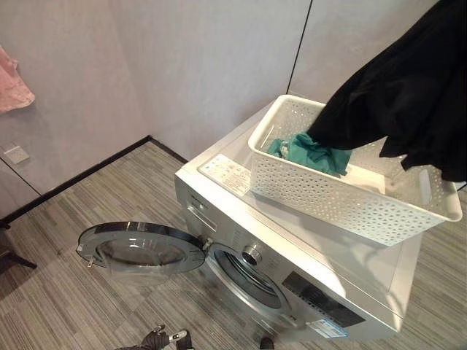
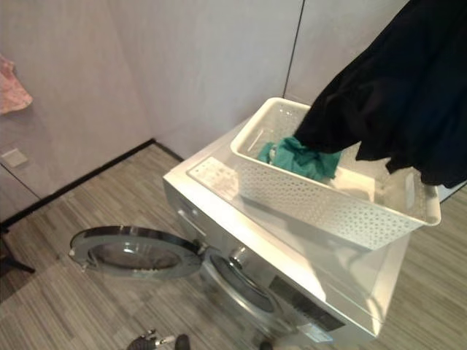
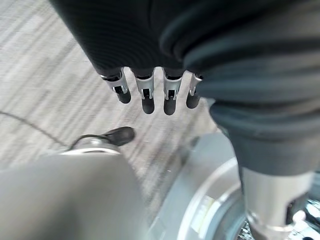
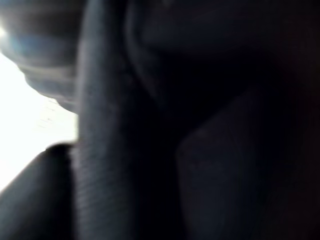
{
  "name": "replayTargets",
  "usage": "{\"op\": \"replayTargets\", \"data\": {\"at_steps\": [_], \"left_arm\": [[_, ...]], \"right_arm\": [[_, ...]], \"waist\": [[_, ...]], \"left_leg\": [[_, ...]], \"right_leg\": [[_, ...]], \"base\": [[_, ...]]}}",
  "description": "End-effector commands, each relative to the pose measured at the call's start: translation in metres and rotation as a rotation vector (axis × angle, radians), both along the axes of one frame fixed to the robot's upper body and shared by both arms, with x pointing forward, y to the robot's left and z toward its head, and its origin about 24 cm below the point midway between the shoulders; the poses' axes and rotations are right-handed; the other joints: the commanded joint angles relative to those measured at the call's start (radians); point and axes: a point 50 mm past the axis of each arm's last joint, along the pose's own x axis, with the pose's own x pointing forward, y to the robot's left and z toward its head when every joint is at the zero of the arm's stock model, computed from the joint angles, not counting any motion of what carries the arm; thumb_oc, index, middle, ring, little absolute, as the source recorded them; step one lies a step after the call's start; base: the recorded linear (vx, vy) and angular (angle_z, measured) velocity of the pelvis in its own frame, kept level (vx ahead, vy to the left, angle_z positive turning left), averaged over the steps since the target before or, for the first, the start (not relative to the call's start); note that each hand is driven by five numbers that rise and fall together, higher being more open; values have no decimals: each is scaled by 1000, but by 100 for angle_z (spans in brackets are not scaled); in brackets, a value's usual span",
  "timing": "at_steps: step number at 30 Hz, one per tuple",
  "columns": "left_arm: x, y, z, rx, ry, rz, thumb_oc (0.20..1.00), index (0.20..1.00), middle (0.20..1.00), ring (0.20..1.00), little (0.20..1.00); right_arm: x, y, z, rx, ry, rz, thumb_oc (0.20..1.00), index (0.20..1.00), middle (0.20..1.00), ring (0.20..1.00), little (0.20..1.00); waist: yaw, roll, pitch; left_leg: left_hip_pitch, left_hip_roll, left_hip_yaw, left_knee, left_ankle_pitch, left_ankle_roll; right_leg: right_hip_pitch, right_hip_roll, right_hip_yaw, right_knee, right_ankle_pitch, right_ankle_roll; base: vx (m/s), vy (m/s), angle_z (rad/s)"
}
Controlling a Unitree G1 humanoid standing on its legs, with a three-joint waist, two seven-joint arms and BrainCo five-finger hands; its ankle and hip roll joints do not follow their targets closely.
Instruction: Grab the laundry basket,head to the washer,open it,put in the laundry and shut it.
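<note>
A white perforated laundry basket (image 1: 328,193) stands on top of the silver washer (image 1: 350,273). A teal garment (image 1: 314,153) lies bunched inside it. A black garment (image 1: 408,87) hangs in the air over the basket's right end, with its lower edge at the rim. The same black cloth (image 4: 200,125) lies right against my right wrist camera and covers my right hand. The washer's round door (image 1: 139,248) is swung wide open to the left, and the drum opening (image 1: 248,281) is uncovered. My left hand (image 3: 146,92) hangs low over the floor with straight fingers, holding nothing.
Grey walls close in behind the washer. A pink cloth (image 1: 11,84) hangs on the left wall above a wall socket (image 1: 16,154). Striped grey floor (image 1: 73,219) stretches to the left of the open door.
</note>
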Motion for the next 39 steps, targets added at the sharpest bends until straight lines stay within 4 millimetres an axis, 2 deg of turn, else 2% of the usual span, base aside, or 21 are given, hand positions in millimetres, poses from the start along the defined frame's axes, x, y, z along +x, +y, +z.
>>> {"op": "replayTargets", "data": {"at_steps": [1, 3, 4, 5, 9, 16, 18, 22, 24, 26, 28, 29, 30, 31, 32, 33, 34, 35, 37, 38, 39], "left_arm": [[43, 24, 26, 97, -190, -59, 1000, 1000, 1000, 1000, 1000], [47, 23, 29, 98, -210, -66, 1000, 1000, 1000, 1000, 1000], [59, 20, 37, 97, -264, -98, 1000, 1000, 1000, 1000, 1000], [59, 20, 37, 96, -265, -97, 1000, 1000, 1000, 1000, 1000], [83, 12, 55, 81, -393, -125, 1000, 1000, 1000, 1000, 1000], [98, 2, 72, 63, -494, -194, 1000, 1000, 1000, 1000, 1000], [108, 1, 87, 58, -580, -205, 1000, 1000, 1000, 1000, 1000], [116, 1, 103, 40, -664, -193, 1000, 1000, 1000, 1000, 1000], [115, 1, 103, 40, -663, -193, 1000, 1000, 1000, 1000, 1000], [121, -2, 114, 21, -721, -200, 1000, 1000, 1000, 1000, 1000], [122, -3, 114, 14, -723, -198, 1000, 1000, 1000, 1000, 1000], [121, -5, 115, -3, -725, -199, 1000, 1000, 1000, 1000, 1000], [121, -5, 114, -3, -724, -199, 1000, 1000, 1000, 1000, 1000], [120, -6, 113, -16, -715, -197, 1000, 1000, 1000, 1000, 1000], [116, -8, 109, -32, -696, -197, 1000, 1000, 1000, 1000, 1000], [114, -8, 107, -38, -680, -200, 1000, 1000, 1000, 1000, 1000], [114, -8, 106, -39, -679, -201, 1000, 1000, 1000, 1000, 1000], [107, -8, 100, -50, -639, -219, 1000, 1000, 1000, 1000, 1000], [105, -8, 99, -51, -629, -220, 1000, 1000, 1000, 1000, 1000], [100, -6, 94, -50, -598, -225, 1000, 1000, 1000, 1000, 1000], [100, -6, 94, -51, -598, -224, 1000, 1000, 1000, 1000, 1000]], "right_arm": [[-15, 4, 38, -13, -190, -88, 200, 200, 200, 200, 200], [-14, 5, 40, -18, -193, -99, 200, 200, 200, 200, 200], [-15, 5, 45, -30, -212, -131, 200, 200, 200, 200, 200], [-15, 5, 45, -31, -213, -131, 200, 200, 200, 200, 200], [-13, 7, 47, -37, -216, -144, 200, 200, 200, 200, 200], [-7, 9, 42, -39, -194, -127, 200, 200, 200, 200, 200], [-4, 10, 38, -47, -169, -111, 200, 200, 200, 200, 200], [3, 14, 30, -59, -126, -86, 200, 200, 200, 200, 200], [3, 14, 30, -58, -125, -86, 200, 200, 200, 200, 200], [9, 19, 22, -70, -72, -48, 200, 200, 200, 200, 200], [13, 21, 18, -72, -43, -27, 200, 200, 200, 200, 200], [23, 26, 3, -86, 66, 33, 200, 200, 200, 200, 200], [23, 25, 3, -86, 69, 34, 200, 200, 200, 200, 200], [28, 26, -6, -76, 132, 71, 200, 200, 200, 200, 200], [36, 22, -21, -39, 253, 125, 200, 200, 200, 200, 200], [42, 19, -32, -23, 335, 139, 351, 351, 351, 351, 351], [42, 19, -32, -22, 337, 140, 438, 438, 438, 438, 438], [49, 8, -55, -14, 529, 133, 1000, 1000, 1000, 1000, 1000], [50, 6, -59, -15, 570, 134, 1000, 1000, 1000, 1000, 1000], [54, 2, -74, -22, 680, 129, 1000, 1000, 1000, 1000, 1000], [54, 2, -74, -22, 680, 129, 1000, 1000, 1000, 1000, 1000]], "waist": [[51, -87, -13], [50, -86, -12], [51, -89, -13], [51, -89, -12], [51, -96, -11], [50, -101, -9], [51, -100, -8], [49, -98, -8], [49, -98, -8], [46, -95, -7], [44, -95, -6], [39, -95, -2], [39, -95, -3], [36, -96, 0], [34, -100, 2], [33, -103, 6], [34, -102, 5], [34, -110, 13], [33, -108, 16], [33, -109, 24], [33, -109, 24]], "left_leg": [[141, 49, -10, 12, -190, -16], [143, 47, -10, 12, -191, -15], [144, 46, -11, 12, -193, -15], [144, 46, -11, 12, -193, -15], [145, 41, -16, 11, -197, -12], [150, 36, -13, 11, -203, -8], [152, 36, -12, 11, -205, -8], [157, 36, -9, 11, -206, -8], [157, 37, -9, 11, -206, -8], [161, 38, -8, 11, -207, -8], [162, 38, -7, 11, -206, -9], [162, 38, -5, 12, -203, -10], [162, 38, -5, 11, -203, -10], [162, 39, -3, 12, -201, -10], [161, 41, -2, 11, -198, -12], [160, 42, -1, 11, -195, -14], [160, 43, -1, 11, -195, -14], [156, 45, 4, 11, -188, -21], [155, 46, 5, 11, -186, -23], [153, 46, 8, 11, -183, -27], [153, 46, 8, 11, -183, -27]], "right_leg": [[-84, -119, 55, 0, 45, 73], [-82, -120, 55, 0, 45, 73], [-79, -122, 55, 0, 46, 74], [-79, -123, 55, 0, 46, 74], [-77, -127, 51, 0, 48, 77], [-76, -130, 55, 0, 46, 79], [-75, -130, 58, 0, 45, 79], [-72, -130, 61, 0, 43, 79], [-72, -130, 61, 0, 42, 79], [-69, -130, 62, 0, 43, 77], [-69, -129, 62, 0, 42, 77], [-70, -129, 65, 0, 42, 76], [-70, -129, 65, 0, 41, 76], [-71, -129, 66, 0, 41, 75], [-72, -128, 66, 0, 40, 74], [-72, -127, 66, 0, 38, 74], [-72, -127, 66, 0, 37, 74], [-73, -124, 65, 0, 32, 74], [-74, -123, 67, 0, 31, 74], [-77, -120, 68, 0, 29, 74], [-77, -120, 68, 0, 29, 74]], "base": [[0, 0, 0], [0, 0, 0], [0, 0, 0], [0, 0, 0], [0, 0, 0], [0, 0, 0], [0, 0, 0], [0, 0, 0], [0, 0, 0], [0, 0, 0], [0, 0, 0], [0, 0, 0], [0, 0, 0], [0, 0, 0], [0, 0, 0], [0, 0, 0], [0, 0, 0], [0, 0, 0], [0, 0, 0], [0, 0, 0], [0, 0, 0]]}}
